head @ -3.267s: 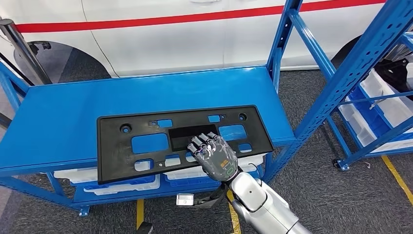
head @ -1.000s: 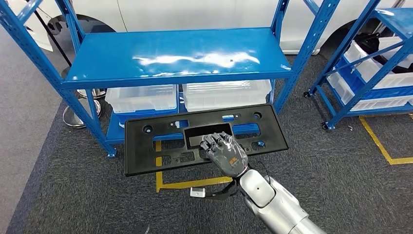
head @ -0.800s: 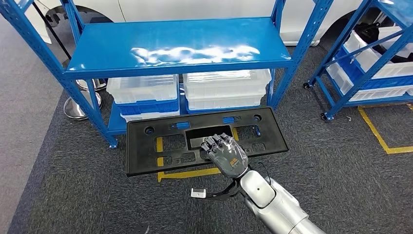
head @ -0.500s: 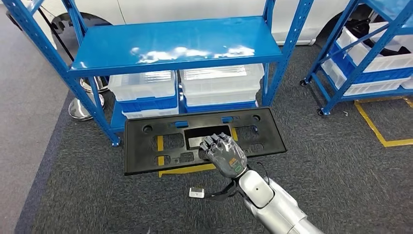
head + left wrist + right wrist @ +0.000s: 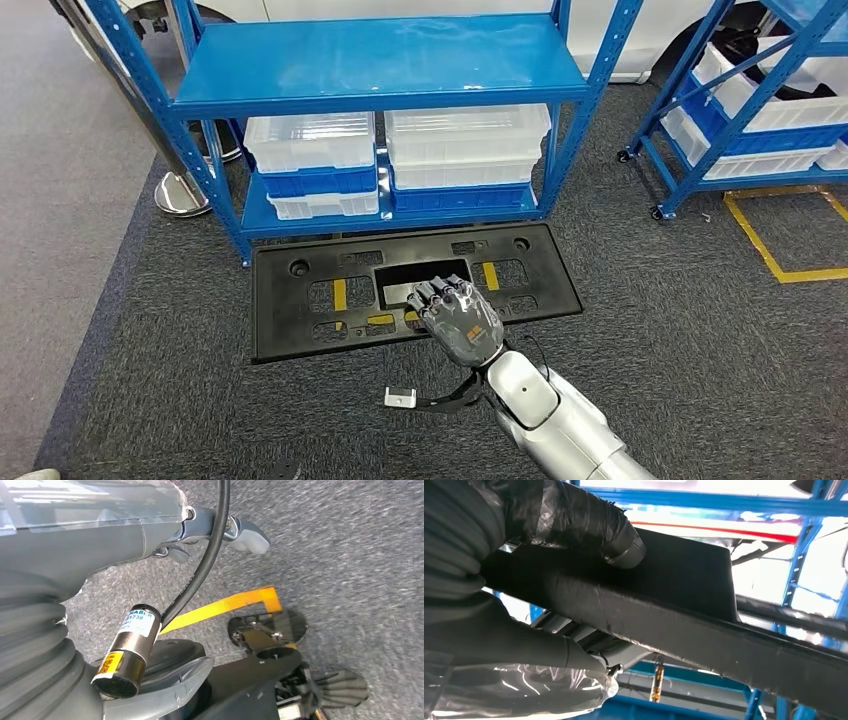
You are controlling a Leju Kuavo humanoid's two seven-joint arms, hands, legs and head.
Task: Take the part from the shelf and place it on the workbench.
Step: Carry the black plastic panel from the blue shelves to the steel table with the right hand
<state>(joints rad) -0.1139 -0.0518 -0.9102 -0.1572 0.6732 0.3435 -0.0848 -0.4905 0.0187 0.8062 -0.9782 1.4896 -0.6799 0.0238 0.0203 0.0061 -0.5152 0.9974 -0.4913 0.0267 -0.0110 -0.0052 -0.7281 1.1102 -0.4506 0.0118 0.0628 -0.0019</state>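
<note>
The part [image 5: 300, 300] was a long, flat black plastic panel, roughly rectangular with rounded corners, pierced by many cut-outs: a large dark rectangular recess at its middle, smaller rectangular windows to either side, and round holes near its upper corners. Through the windows showed grey carpet and bits of yellow floor tape [image 5: 339, 294]. It was held level in the air above the floor, in front of the shelf and clear of it. In the right wrist view its underside [image 5: 684, 595] appeared as a dark, thick-edged slab with a scuffed rim.

The right hand [image 5: 458, 320] gripped the panel at its near edge, fingers laid over the top beside the central recess, the thumb [image 5: 589, 520] (wrapped in dark tape) pressed against the other face. The silver right arm [image 5: 555, 425] rose from below. The left hand [image 5: 150, 520] hung over the carpet, its fingers spread.

Beyond the panel stood the blue shelf [image 5: 380, 60], its top deck bare, with clear plastic bins [image 5: 465, 135] stacked on the lower level. A second blue rack [image 5: 740, 110] stood to the right, and a yellow tape outline [image 5: 775, 265] marked the floor near it.
</note>
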